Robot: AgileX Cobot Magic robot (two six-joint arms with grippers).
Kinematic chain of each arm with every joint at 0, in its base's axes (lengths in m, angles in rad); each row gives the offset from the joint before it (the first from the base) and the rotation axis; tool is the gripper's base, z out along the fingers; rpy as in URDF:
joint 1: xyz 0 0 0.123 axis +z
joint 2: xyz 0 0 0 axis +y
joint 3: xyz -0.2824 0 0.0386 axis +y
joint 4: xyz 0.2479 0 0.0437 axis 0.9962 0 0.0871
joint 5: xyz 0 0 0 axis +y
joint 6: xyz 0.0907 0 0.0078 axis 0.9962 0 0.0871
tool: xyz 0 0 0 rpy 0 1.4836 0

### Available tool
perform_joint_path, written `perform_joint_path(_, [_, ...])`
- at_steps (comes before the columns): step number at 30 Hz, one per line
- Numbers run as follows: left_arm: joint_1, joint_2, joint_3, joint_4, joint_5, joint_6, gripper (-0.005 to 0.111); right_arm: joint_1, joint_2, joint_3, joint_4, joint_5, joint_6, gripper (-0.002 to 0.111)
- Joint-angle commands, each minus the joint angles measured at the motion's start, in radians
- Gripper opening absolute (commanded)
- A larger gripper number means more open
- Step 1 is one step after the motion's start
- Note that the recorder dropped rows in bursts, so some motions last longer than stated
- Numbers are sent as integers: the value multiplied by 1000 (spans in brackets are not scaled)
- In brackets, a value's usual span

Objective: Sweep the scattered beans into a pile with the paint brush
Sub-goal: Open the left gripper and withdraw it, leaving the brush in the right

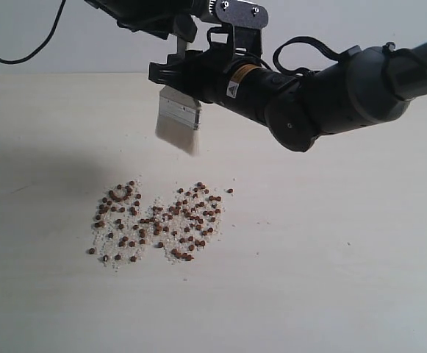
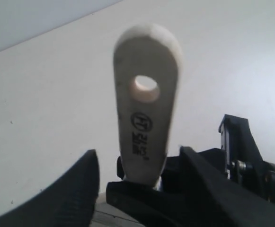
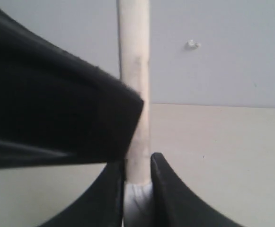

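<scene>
The right fingers (image 3: pixel 168 194) clamp the paint brush (image 3: pixel 133 71) low on its handle, just above the metal band, so the bristles hang down ready to sweep. The left fingers (image 2: pixel 83 187) stand apart either side of the holed handle end, gripping nothing. Only the exterior view shows the beans (image 1: pixel 158 220), scattered on the bench (image 1: pixel 360 294) beneath the raised bristles.

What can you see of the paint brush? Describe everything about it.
The paint brush hangs in the air above the beans, bristles down, slightly tilted. Its pale wooden handle has a hole and a dark stamp near the end; a silver metal band holds the white bristles. The right gripper pinches the handle by the band; the left gripper, open, flanks the handle's end.
</scene>
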Motion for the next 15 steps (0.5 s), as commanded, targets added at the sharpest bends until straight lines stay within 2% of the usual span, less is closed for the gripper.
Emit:
perform_joint_path(1, [-4, -9, 3, 27, -38, -5, 73, 1, -1, -5, -5, -9, -13, 0])
perform_joint_path(3, [-4, -9, 3, 39, -50, -5, 75, 1, -1, -5, -5, -4, -13, 0])
perform_joint_path(8, [17, -42, 3, 83, -67, -5, 72, 1, -3, -5, -5, 27, -11, 0])
perform_joint_path(15, [133, -115, 3, 80, -18, -5, 71, -2, -22, -5, -5, 29, -15, 0])
